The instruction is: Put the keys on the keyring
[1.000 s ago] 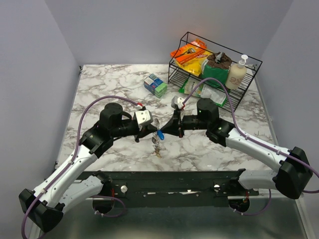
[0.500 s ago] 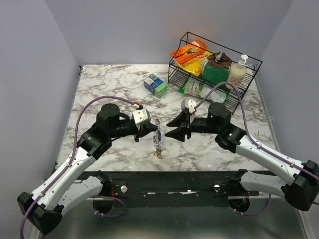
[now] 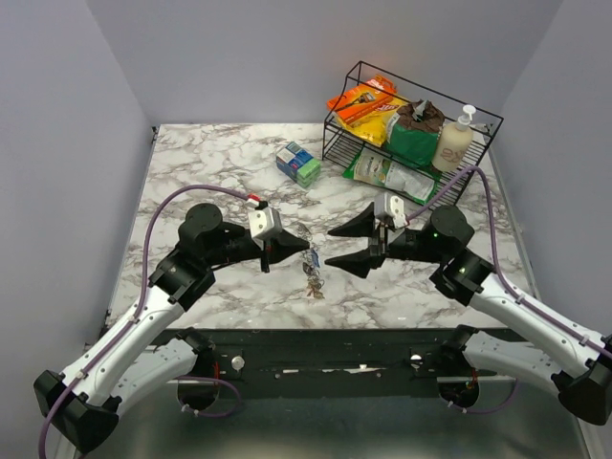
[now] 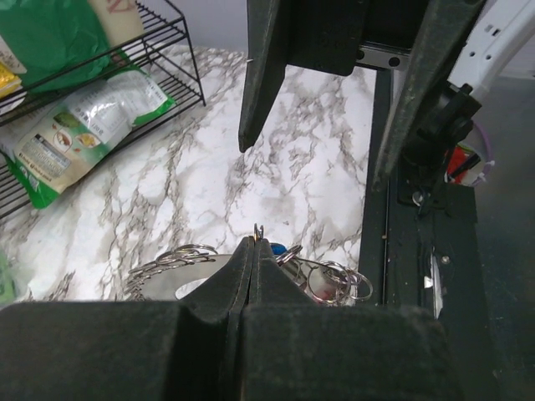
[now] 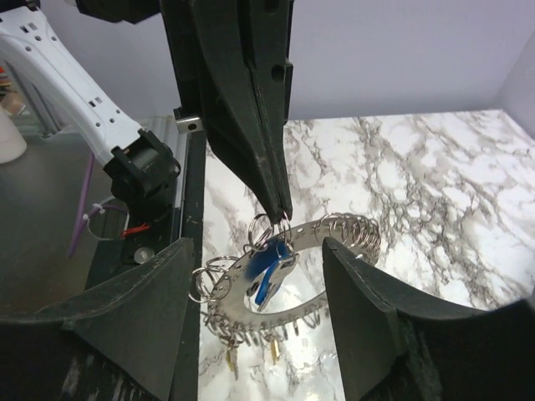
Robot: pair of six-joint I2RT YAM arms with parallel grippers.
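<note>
Both at work over the marble bench (image 3: pixel 210 163): we see the left end effector (image 3: pixel 285 251) pinched shut on the keyring (image 5: pixel 347 230), holding it up, and the right end effector (image 3: pixel 329 247) spread wide, empty, nearby. The blue key (image 5: pixel 266 266) and other keys (image 3: pixel 313 287) already hang from the coil; we judge threading nearly finished.

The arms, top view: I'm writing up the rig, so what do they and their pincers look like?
Both the left arm and right arm have white shells with black joints, and a purple cable loops along each. Each wrist carries a pale grey camera block. The left pincer and right pincer are matte black with tapering fingers.
</note>
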